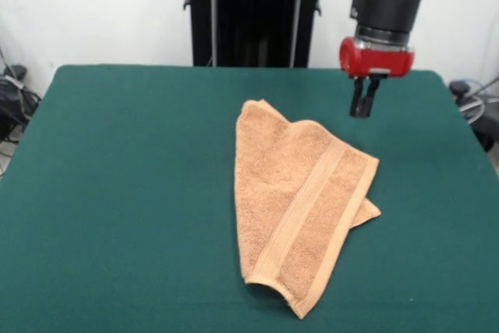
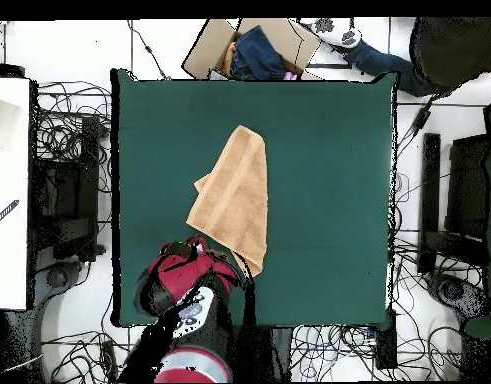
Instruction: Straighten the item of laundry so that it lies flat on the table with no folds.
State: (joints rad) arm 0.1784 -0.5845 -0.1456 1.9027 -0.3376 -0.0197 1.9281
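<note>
One table [image 1: 117, 193], one towel [image 1: 300, 208], one gripper [image 1: 362, 107] — that is the whole count of what I have to work with, plus a cardboard box [image 2: 251, 48] and a person's legs off the far edge in the overhead view, neither of them on the felt.

Starting with the biggest, the table is green and bare apart from the towel, which sits a little right of centre in the front view. The towel is folded over itself into a long wedge; I can see a lower layer poking out as a small flap on its right side. Its long axis runs from the far corner near the gripper toward the camera, slightly slanted.

My gripper hangs above the table, clear of the cloth, just beyond and to the right of the towel's far end. The fingers look pressed close together and hold nothing. So the towel lies toward the camera and to the left from the fingertips — I judge the nearest grab point is that far edge of the top layer, to peel the fold open sideways.
</note>
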